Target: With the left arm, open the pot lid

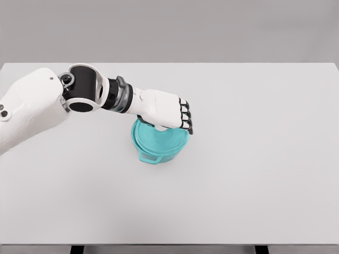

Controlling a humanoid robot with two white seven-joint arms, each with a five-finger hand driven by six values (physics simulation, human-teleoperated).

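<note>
Fingers (186, 117) of the left hand (165, 109) curl over the lid (159, 140) of the teal pot (157, 155), gripping its top, I think; lift straight up slowly so the pot stays on the surface (254, 174).

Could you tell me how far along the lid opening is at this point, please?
Done: the left hand has reached the teal pot and sits over its top, fingers curled downward. In hand: it seems to be closing on the lid, though the hand hides the knob, so the grip cannot be confirmed. Left: the lid appears to sit on the pot, so lifting it off remains.
</note>
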